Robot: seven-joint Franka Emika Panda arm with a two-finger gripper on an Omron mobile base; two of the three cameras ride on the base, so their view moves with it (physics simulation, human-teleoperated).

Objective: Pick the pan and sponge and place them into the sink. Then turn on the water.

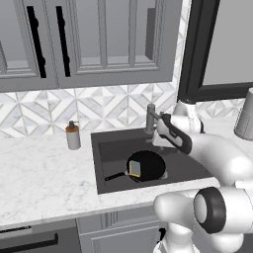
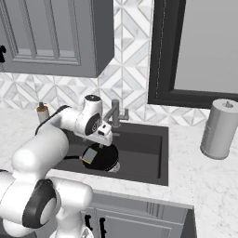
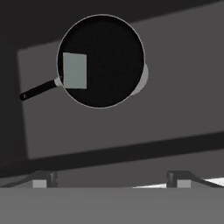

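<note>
Landmark: sink, a dark recessed basin in the marble bench

Pan lies flat on the sink floor, near the middle, partly over the round drain; its handle points toward the sink's left wall

Sponge rests inside the pan, on the handle side, so both things are already in the sink

Tool hovers above the sink, over the pan, jaws spread wide and holding nothing

Faucet stands at the sink's back rim; no stream seen from it

Judged step: placing done, water not yet on. Next move calls for bringing the tool to the faucet and working its lever; which way the lever swings cannot be told
</note>
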